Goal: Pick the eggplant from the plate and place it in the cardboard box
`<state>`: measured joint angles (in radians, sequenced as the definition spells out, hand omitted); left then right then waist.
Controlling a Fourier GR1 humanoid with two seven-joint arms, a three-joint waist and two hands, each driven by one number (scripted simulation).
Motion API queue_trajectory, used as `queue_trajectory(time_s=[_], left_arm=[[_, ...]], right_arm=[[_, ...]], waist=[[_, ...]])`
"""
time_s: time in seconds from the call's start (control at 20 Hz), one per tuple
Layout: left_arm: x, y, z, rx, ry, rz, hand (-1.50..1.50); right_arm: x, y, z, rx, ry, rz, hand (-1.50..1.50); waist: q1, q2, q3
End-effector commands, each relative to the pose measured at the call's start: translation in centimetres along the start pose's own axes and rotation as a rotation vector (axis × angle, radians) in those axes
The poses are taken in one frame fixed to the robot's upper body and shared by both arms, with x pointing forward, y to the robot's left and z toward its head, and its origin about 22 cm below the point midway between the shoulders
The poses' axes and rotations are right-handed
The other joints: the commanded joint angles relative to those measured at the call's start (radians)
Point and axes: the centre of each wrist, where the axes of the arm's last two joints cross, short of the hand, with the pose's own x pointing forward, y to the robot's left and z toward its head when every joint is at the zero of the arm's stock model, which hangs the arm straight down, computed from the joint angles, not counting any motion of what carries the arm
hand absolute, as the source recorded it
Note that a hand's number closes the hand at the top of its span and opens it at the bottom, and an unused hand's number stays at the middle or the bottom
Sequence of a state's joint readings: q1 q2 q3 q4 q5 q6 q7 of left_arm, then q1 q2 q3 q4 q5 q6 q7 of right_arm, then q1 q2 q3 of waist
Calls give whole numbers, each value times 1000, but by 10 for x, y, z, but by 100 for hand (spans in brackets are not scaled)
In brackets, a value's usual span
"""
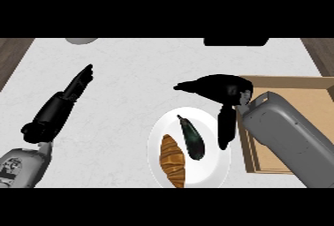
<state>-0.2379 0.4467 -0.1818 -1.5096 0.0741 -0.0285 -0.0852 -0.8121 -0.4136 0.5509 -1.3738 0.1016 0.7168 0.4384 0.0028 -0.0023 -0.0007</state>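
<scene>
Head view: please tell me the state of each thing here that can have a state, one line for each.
eggplant: lying on the plate, not held
croissant: lying on the plate, left of the eggplant
plate: holds both foods
cardboard box: open on top, nothing seen inside
right hand: open, above the plate's far edge
left hand: open, resting at left
</scene>
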Motion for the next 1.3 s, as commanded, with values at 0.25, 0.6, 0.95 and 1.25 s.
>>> queue_trajectory(time_s=[0.25,0.6,0.95,1.25], left_arm=[[8,-2,-3,-4,-1,-2,0],[-5,12,-2,-4,-19,-1,0],[1,-10,3,-19,-8,-1,0],[4,-19,10,-7,-18,11,0]], right_arm=[[9,28,-13,51,78,17,-150],[6,48,-34,0,114,47,-150],[13,67,-48,40,156,99,-150],[-9,60,-54,26,178,89,-150]], waist=[[0,2,1],[1,3,1],[2,3,1],[5,2,1]])
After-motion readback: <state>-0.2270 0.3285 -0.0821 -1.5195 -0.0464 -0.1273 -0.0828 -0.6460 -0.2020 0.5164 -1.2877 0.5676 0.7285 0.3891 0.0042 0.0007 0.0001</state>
